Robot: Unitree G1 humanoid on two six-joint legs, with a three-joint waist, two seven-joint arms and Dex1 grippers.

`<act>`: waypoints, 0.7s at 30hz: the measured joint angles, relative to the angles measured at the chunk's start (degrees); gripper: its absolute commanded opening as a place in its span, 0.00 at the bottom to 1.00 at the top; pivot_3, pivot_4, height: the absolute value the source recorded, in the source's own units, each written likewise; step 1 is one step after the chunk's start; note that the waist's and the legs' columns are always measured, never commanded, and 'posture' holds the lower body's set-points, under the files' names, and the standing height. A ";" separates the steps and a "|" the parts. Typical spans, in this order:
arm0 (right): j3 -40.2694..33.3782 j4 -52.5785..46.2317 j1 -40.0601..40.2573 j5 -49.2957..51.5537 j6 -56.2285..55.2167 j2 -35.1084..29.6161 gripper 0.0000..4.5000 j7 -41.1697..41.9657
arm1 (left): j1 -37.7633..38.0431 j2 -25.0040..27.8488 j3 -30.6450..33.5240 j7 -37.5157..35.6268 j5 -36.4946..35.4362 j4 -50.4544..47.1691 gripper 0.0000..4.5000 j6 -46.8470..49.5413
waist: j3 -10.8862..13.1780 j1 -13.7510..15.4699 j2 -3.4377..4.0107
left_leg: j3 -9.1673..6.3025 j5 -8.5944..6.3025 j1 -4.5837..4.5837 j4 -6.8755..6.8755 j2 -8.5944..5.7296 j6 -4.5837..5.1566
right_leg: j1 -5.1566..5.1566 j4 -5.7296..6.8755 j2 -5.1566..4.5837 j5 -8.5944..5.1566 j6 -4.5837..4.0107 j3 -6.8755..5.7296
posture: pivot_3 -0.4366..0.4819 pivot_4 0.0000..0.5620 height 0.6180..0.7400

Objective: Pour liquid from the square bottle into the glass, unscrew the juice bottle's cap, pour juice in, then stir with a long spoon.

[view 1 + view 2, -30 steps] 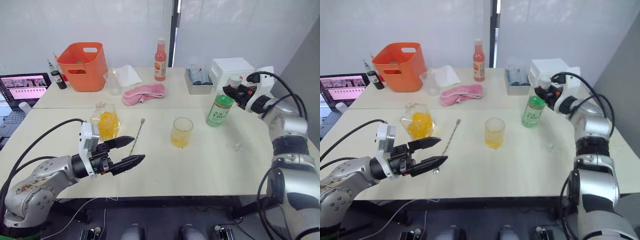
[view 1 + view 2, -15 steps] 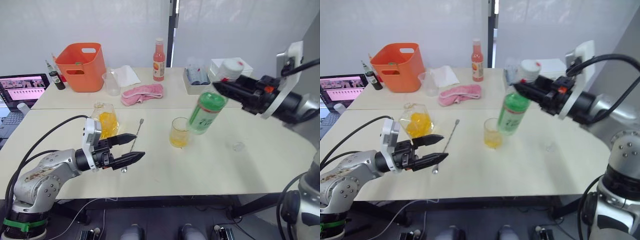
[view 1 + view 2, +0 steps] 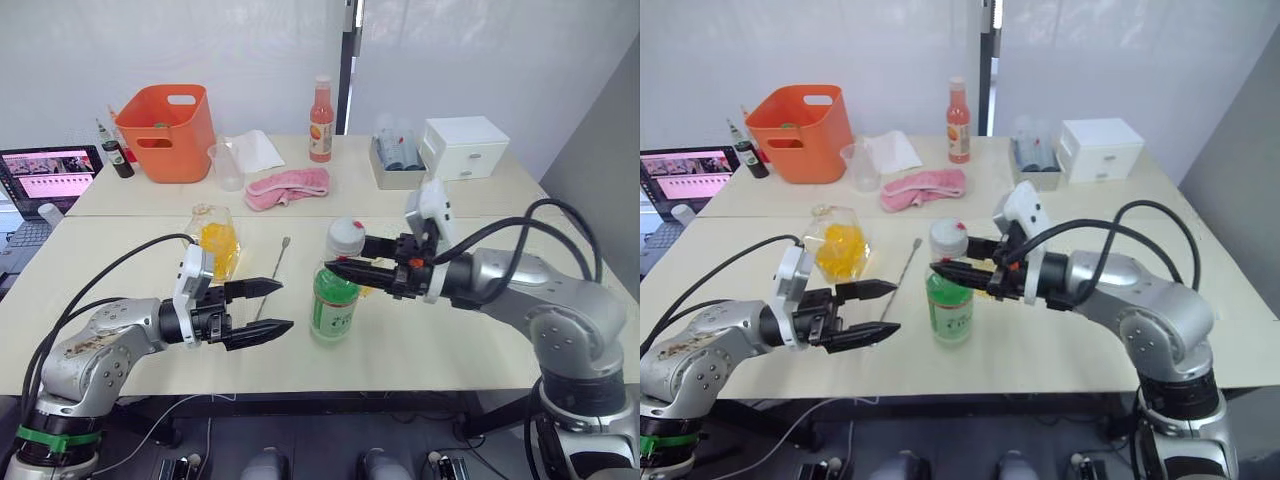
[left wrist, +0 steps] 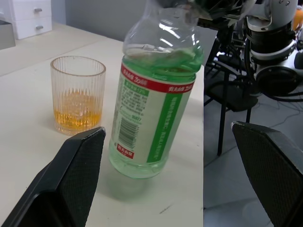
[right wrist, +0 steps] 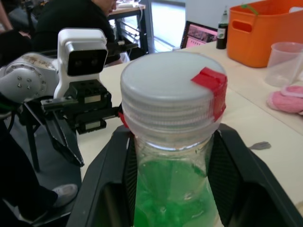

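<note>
Slim round green juice bottle (image 3: 335, 300), white cap (image 3: 346, 236) still on: slightly tilted just above the table near its front edge, neck pinched by right gripper (image 3: 340, 257), presumably steadied for uncapping. Left gripper (image 3: 265, 307): jaws spread, just beside it.

We see the slim round see-through green juice bottle (image 3: 335, 300) held slightly tilted just above the table near the centre of the frame, a green-and-white label on its lower body and pale yellow-green juice (image 4: 163, 56) reaching up to its shoulder. Its small round white cap (image 5: 169, 92) with a red tab is screwed on. Just behind it, partly hidden, stands the plain clear ribbed glass tumbler (image 4: 77, 95), holding a shallow layer of yellow-orange liquid (image 4: 75, 117). Left of centre sits the squat clear square bottle (image 3: 214, 243), yellow-orange inside. Between bottle and decanter lies the thin silver long spoon (image 3: 906, 265), its stem running diagonally.
</note>
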 measured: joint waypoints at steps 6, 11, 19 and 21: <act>4.70 5.10 1.03 -8.45 -9.63 -0.15 0.33 6.71 | -0.09 0.03 -0.02 -0.25 0.52 -0.33 1.00 -0.25 | 0.01 0.07 -0.03 | -0.02 0.00 -0.01 0.00 0.01 0.00 | 0.00 0.00 0.01 0.00 0.00 -0.02 | 0.48 0.27 0.79; 5.59 7.41 3.44 -11.51 -14.66 0.42 0.33 9.21 | -0.10 0.03 -0.02 -0.02 0.55 -1.02 1.00 -0.24 | 0.00 0.03 -0.07 | -0.03 0.00 0.03 0.00 0.03 0.00 | 0.03 0.01 0.02 0.00 0.00 -0.02 | 0.48 0.27 0.79; 4.83 10.44 3.75 -11.98 -16.51 1.30 0.33 10.93 | -0.89 0.03 -0.06 0.51 0.61 -1.23 1.00 0.20 | -0.02 0.02 -0.10 | -0.03 0.00 0.15 0.00 0.02 0.00 | 0.13 0.03 0.02 0.00 0.00 -0.02 | 0.48 0.27 0.79; 4.23 11.07 3.74 -11.48 -16.25 1.99 0.63 10.92 | -0.96 0.02 -0.06 0.86 0.61 -1.23 1.00 0.28 | -0.02 0.02 -0.10 | -0.03 0.00 0.16 0.00 0.02 0.00 | 0.13 0.03 0.02 0.00 0.00 -0.01 | 0.48 0.27 0.79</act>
